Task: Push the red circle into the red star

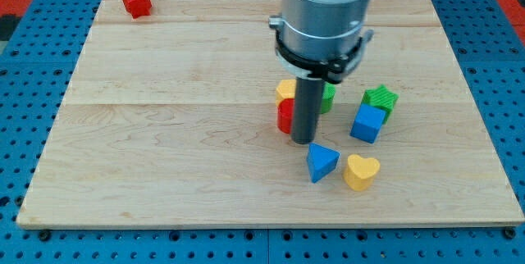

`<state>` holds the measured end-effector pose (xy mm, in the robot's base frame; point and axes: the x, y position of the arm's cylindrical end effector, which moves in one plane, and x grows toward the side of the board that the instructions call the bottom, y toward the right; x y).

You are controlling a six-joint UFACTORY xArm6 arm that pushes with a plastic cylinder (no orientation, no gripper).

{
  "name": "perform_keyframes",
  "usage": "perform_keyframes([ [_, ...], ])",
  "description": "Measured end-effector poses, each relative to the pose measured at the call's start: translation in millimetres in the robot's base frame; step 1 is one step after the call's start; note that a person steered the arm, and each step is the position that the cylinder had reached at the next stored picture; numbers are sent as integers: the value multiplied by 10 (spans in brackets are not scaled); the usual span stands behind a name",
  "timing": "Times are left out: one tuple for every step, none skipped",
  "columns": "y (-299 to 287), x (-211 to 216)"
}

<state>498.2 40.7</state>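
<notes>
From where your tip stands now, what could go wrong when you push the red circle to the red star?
1. My tip sits at the view's right of the red circle, with a yellow block touching it; that block may be dragged along.
2. The red star lies far off at the view's top left corner of the board; over such a long push the circle may slip aside.

On the wooden board [164,133] in front of me, a yellow block [285,88] sits near the middle, its shape partly hidden. Just to the view's right of it I see a bit of a green block [328,96]. Further right a green star [381,98] touches a blue cube [367,123]. Toward the view's bottom, a blue triangle [321,162] lies beside a yellow heart [362,171].
</notes>
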Motion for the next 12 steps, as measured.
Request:
perform_keyframes([
  [-30,-109],
  [-30,-196],
  [-31,-300],
  [-59,-450],
  [-287,-595],
  [-613,-723],
  [-822,-898],
  [-1048,-1085],
  [-1098,-1200],
  [-1092,-1261],
  [-1017,-1357],
  [-873,-1496],
])
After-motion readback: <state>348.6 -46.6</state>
